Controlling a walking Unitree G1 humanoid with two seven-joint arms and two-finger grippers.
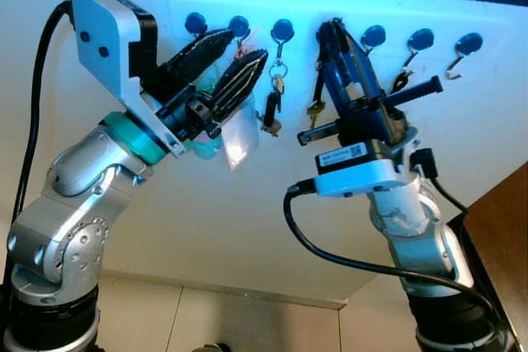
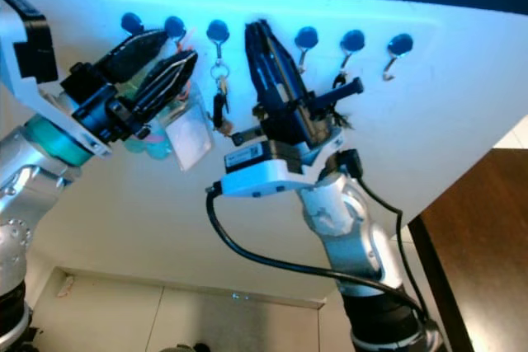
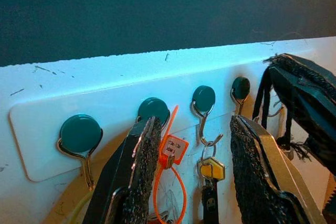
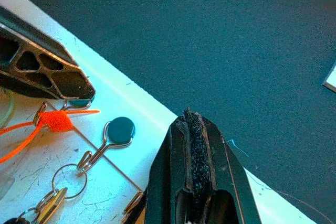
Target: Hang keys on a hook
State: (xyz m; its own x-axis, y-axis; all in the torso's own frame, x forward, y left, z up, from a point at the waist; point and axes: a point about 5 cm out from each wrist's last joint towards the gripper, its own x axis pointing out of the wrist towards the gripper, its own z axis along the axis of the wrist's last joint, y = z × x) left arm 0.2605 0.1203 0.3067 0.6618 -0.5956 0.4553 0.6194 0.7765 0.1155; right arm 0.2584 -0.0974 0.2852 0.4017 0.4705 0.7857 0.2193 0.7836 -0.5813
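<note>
Keys (image 1: 273, 109) on hook (image 1: 281, 32), between left pincer (image 1: 233, 51), right pincer (image 1: 330, 32)

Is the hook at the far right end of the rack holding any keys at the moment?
No, the rightmost hook hangs bare against the white rack, while key bunches hang from hooks nearer the middle.

Print shows on the white sticker (image 1: 342, 155) on the right arm's wrist, with a small square code beside it, but it's too small to read. The orange tag (image 3: 174, 149) carries tiny print, also illegible.
</note>
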